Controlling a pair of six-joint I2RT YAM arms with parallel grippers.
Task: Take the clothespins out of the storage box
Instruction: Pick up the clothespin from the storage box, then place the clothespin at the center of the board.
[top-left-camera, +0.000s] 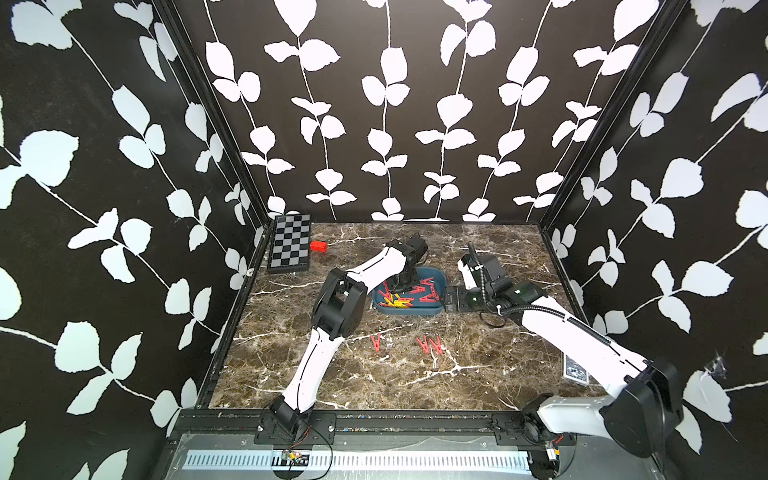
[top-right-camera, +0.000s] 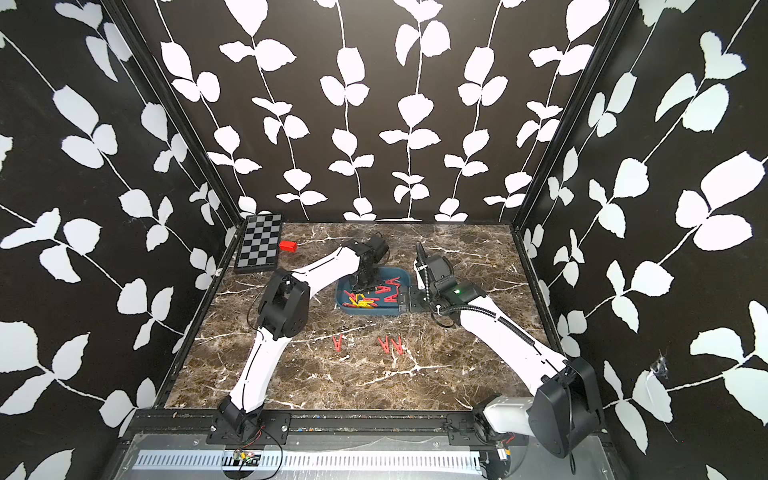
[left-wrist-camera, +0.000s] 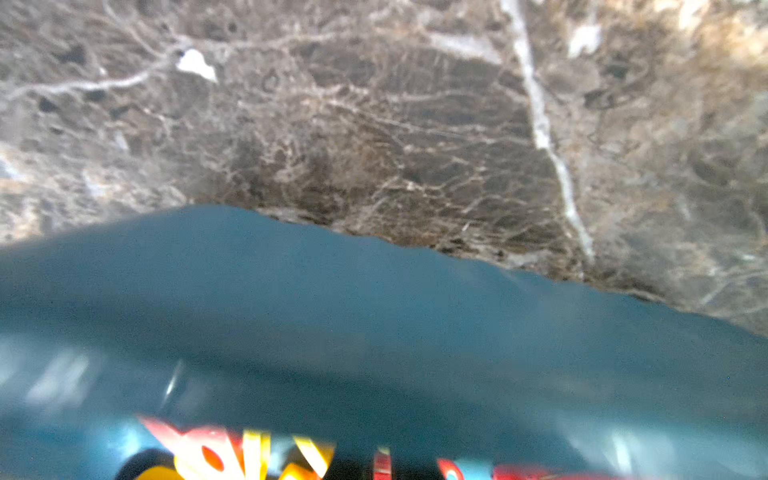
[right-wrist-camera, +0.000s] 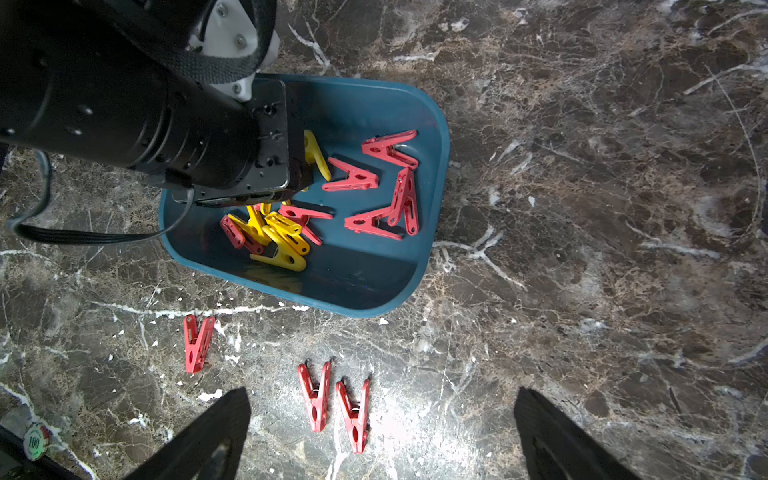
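Reaching into the storage box (right-wrist-camera: 440, 166), the left hand (right-wrist-camera: 301, 170) is sunk nose-down among the clothespins (right-wrist-camera: 353, 178), left of centre in the right wrist view; its jaws are closed. A yellow peg (right-wrist-camera: 318, 156) juts out right at its tip, but the hand's own body hides the contact, so whether that peg is gripped cannot be told. The steep approach is judged to suit lifting one peg out of a tangled heap without dragging its neighbours.

The box sits mid-counter in both top views, and most of the pegs lie inside it. Three red pegs (right-wrist-camera: 316, 395) lie on the counter (top-left-camera: 374, 382) below the box in the frame, well clear of its rim, presumably so that what is out stays apart from what is left.

The right hand (top-left-camera: 451, 299) stands wide open and empty just beside the box's right end; judged to be either steadying the tub or waiting clear of the left arm. The left wrist view is blurred but shows the box wall close up, with red and yellow pegs just below.
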